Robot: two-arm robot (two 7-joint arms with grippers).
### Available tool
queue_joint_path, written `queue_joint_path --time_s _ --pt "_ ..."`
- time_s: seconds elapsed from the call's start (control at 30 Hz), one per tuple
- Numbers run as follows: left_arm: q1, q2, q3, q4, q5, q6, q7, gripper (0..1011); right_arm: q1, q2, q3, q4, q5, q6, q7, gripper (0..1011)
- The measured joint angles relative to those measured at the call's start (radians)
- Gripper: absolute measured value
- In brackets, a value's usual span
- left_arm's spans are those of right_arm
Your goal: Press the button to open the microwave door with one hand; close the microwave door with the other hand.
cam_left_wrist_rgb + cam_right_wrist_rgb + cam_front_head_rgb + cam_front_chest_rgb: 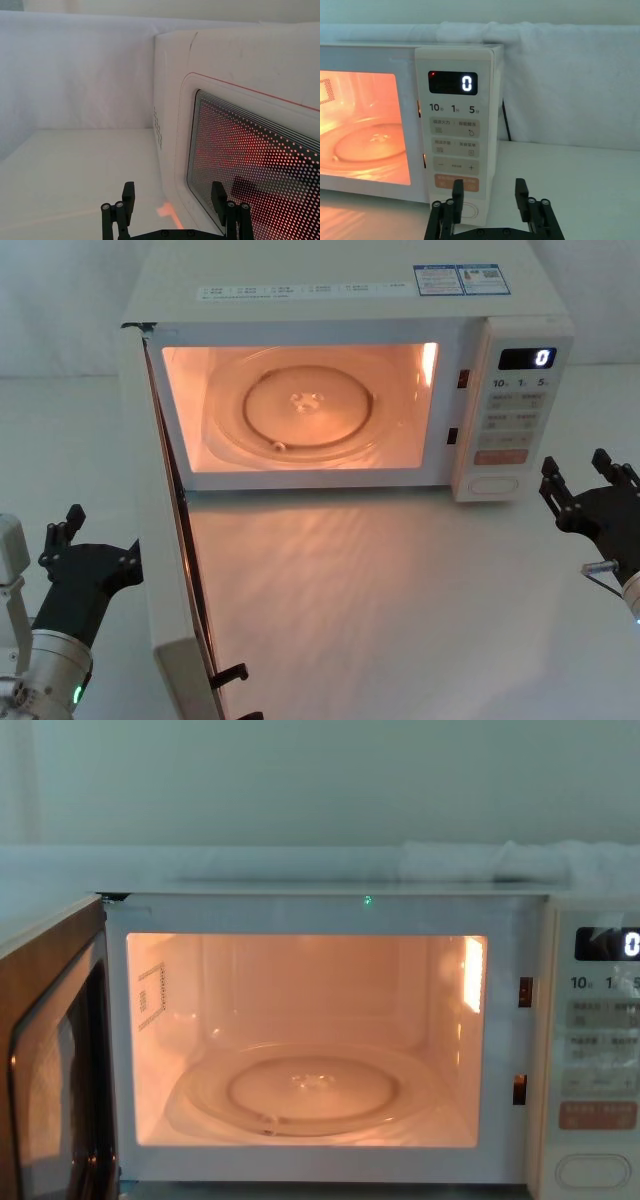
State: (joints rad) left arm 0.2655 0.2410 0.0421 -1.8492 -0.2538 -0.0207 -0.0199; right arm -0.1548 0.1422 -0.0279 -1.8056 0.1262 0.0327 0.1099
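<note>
Left tool (62, 532): its two fingers stand apart and hold nothing. It hovers low, just outside the open door, probably so it can push the outer face to swing it shut.
Left tool, wrist view (175, 200): the dotted window of the door lies close ahead of the fingertips and off to one side, not touching.
Microwave door (170, 570): one door, swung wide on its left hinge and standing edge-on just to the right of the left tool. Its brownish inner face shows in the chest view (50, 1060).
Microwave (330, 300): one oven, straight ahead between the two tools, with its cavity lit orange because the door is open.
Glass turntable (300, 405): one round plate lying flat inside the cavity, bare.
Button (469, 211): one wide pale key, lowest on the panel, right in front of the right tool and partly behind its left finger. In the head view (497, 484) it sits just left of and beyond that tool.
Display (453, 83): one black screen above the right tool, showing a single 0.
Right tool (489, 200): its two fingers are apart and empty. It sits just before the button without clearly touching it.
Stage: as I judge it, the opening half is done and the closing push is next.
Tabletop (400, 600): white, glowing orange below the cavity.
</note>
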Motion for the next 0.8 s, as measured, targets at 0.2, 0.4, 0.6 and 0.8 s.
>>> queue_joint_path --time_s 0.2,0.4,0.6,0.8 --pt "0.000 0.000 0.000 0.000 0.000 0.000 0.000 1001 0.000 0.000 0.000 0.000 0.000 0.001 0.000 792" --pt "0.000 0.000 0.000 0.000 0.000 0.000 0.000 1001 0.000 0.000 0.000 0.000 0.000 0.001 0.000 961" --pt "0.000 0.000 0.000 0.000 0.000 0.000 0.000 1001 0.000 0.000 0.000 0.000 0.000 0.001 0.000 1000" --pt "0.000 0.000 0.000 0.000 0.000 0.000 0.000 1001 0.000 0.000 0.000 0.000 0.000 0.001 0.000 1000"
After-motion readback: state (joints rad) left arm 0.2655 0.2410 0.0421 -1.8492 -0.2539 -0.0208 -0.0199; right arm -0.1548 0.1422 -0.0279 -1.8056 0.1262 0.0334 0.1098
